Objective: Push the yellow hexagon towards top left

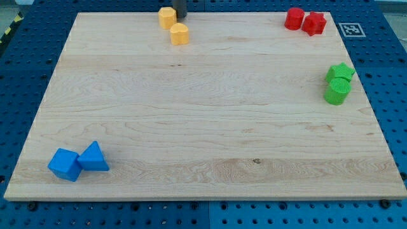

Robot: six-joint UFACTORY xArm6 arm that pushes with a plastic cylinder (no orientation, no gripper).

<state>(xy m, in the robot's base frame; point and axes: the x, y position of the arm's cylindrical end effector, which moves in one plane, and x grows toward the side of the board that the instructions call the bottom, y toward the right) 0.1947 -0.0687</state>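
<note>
Camera view shows our wooden surface (203, 127) with two yellow blocks near the view's top edge; the upper one, which we take for the yellow hexagon (167, 17), sits just to the view's left of our tip (180, 16), touching it or nearly so; the second yellow block (180, 34), rounder in outline, lies just below and slightly to the right of the first, close against it; we have no pincer to open or close, only the dark rod, so nothing is held. Two red blocks (304, 21) sit at the top right, two green blocks (338, 83) at the right edge, and two blue blocks (77, 161) at the bottom left, all well apart from the work. Since the hexagon is already close to the top edge, we judge that the push should run mostly leftward along that edge; we should press on its right face, keep the line through its middle so it does not spin, and avoid dragging the second yellow block along.
</note>
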